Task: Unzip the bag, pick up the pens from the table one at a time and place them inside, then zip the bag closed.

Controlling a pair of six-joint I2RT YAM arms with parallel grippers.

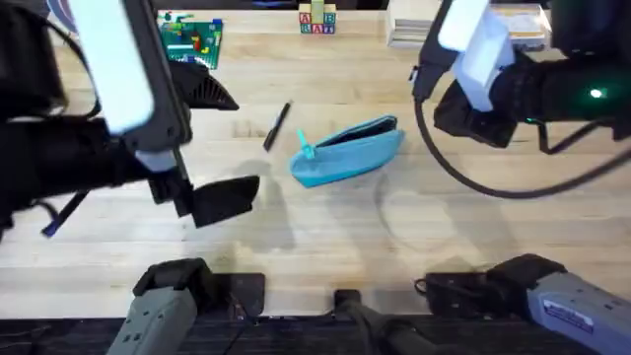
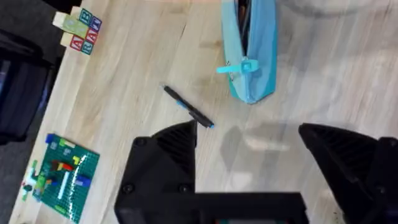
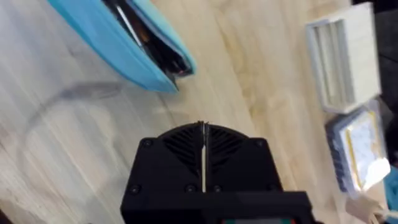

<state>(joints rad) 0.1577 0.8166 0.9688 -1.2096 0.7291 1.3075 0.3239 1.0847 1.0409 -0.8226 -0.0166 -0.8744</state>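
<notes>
Overhead shows the blue bag unzipped; left gripper spread near black pen; right gripper pressed together

Open table all across the near side, bare wood btwn the arm bases and the bag, so plenty of room to come in from there. Bag sits mid-table, lying at an angle, zip end w/ teal pull pointing toward the left arm. Black pen lies just beside that end, apart from it, a thin gap btwn the two. Left gripper hangs spread wide above bare wood, near the pen. Far edge is cluttered: green brick plate far left, letter blocks centre, white boxes far right. Right gripper, fingers pressed together, hovers off the bag's other end.
</notes>
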